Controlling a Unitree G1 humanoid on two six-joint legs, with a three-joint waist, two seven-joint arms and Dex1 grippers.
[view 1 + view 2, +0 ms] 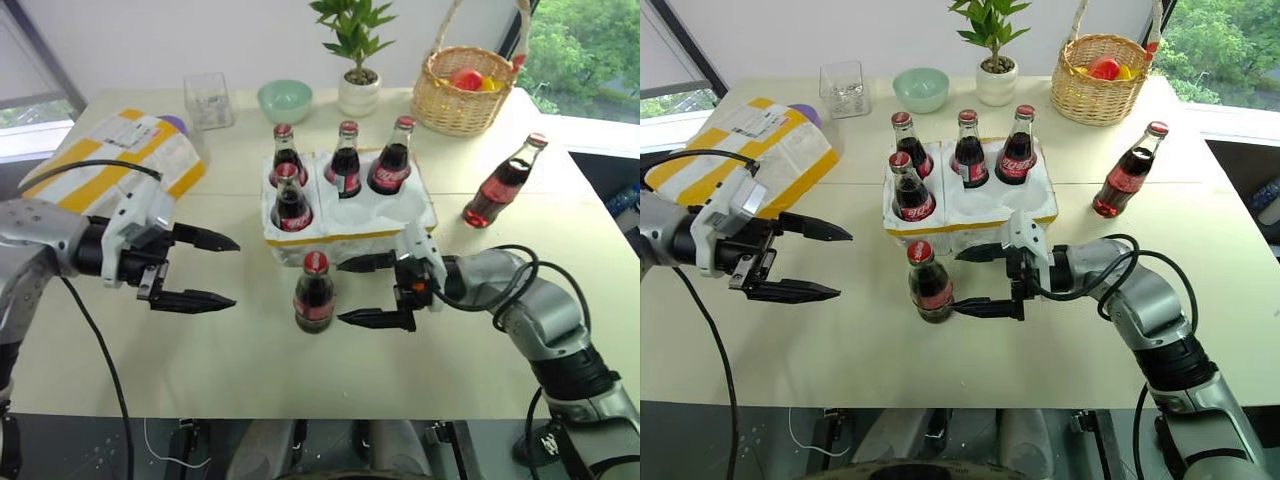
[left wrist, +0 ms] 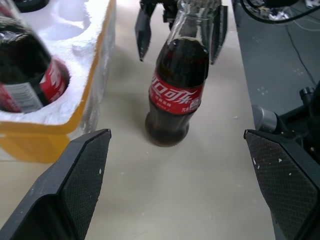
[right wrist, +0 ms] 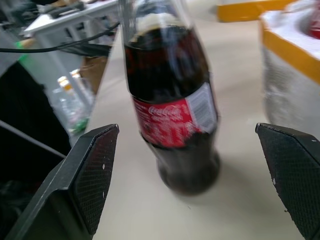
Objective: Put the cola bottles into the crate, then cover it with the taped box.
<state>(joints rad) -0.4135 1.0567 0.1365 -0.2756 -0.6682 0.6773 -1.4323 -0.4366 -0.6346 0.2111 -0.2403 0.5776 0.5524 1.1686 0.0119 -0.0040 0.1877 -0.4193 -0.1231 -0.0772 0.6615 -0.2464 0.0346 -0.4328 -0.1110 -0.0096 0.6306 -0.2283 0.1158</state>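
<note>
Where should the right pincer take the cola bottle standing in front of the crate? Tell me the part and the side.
Grip the cola bottle across its labelled body, coming in level from the robot's right. It stands upright and free on the table, apart from the crate, and the open right pincer already faces it from that side. The body is wider and steadier than the narrow neck.

Loose cola bottle point(image 2: 176, 90) nr the crate: red label w/ white Chinese Coca-Cola script, small print beside unreadable. From the other side point(image 3: 172, 122), "Coca-Cola" script, blurry. Taped box point(image 1: 118, 150) label illegible.
</note>
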